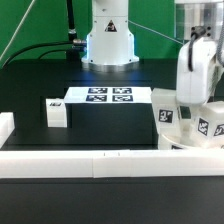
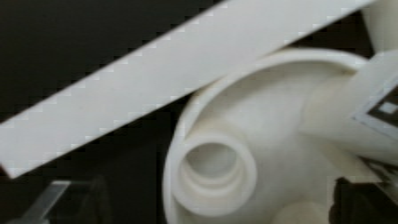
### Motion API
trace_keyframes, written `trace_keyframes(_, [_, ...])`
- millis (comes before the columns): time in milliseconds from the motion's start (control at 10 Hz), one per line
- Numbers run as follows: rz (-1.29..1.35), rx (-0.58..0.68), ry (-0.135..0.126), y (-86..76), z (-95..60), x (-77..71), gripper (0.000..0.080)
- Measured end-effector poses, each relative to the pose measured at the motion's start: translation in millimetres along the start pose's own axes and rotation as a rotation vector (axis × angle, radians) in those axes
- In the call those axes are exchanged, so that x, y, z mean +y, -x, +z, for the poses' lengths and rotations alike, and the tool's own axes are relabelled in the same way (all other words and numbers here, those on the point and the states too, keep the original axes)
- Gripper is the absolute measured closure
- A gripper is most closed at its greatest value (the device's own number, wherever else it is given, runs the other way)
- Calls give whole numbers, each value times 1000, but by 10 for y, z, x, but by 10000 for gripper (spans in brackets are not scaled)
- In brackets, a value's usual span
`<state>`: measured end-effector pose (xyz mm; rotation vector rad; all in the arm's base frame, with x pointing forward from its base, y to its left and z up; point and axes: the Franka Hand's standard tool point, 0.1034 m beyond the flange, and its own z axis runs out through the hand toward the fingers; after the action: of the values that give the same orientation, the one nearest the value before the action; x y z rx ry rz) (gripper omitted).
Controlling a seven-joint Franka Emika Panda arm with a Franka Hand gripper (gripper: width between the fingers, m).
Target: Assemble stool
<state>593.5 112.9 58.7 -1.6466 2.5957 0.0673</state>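
Observation:
The white round seat [image 2: 249, 120] lies with a round socket [image 2: 217, 165] facing the wrist camera. In the exterior view the seat [image 1: 178, 138] sits at the right, by the front rail. White legs with black-and-white tags [image 1: 207, 125] stand on it, and one shows in the wrist view [image 2: 377, 100]. One loose leg [image 1: 55, 113] lies at the exterior view's left. My gripper [image 1: 192, 102] hangs just above the seat. In the wrist view the gripper [image 2: 214, 208] is open. Its dark fingertips [image 2: 64, 200] stand one outside the seat and one over it, with a gap at the seat's edge.
The marker board [image 1: 108, 96] lies in the middle, in front of the robot base [image 1: 108, 40]. A long white rail [image 1: 90, 162] runs along the front, and a short one [image 1: 6, 126] stands at the left. The rail crosses the wrist view diagonally [image 2: 160, 80].

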Motion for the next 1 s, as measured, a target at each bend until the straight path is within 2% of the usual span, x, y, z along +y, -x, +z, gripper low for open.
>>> trace_keyframes(100, [-57, -24, -11, 66, -144, -23, 156])
trace_keyframes(200, [-222, -46, -21, 128, -280, 8, 151])
trace_keyframes(300, [-292, -51, -15, 174, -305, 83, 151])
trace_keyframes(400, [-437, -43, -24, 214, -364, 93, 150])
trace_keyframes(500, [-567, -32, -37, 221, -382, 71, 150])
trace_keyframes(1000, [-939, -5, -43, 160, -404, 32, 150])
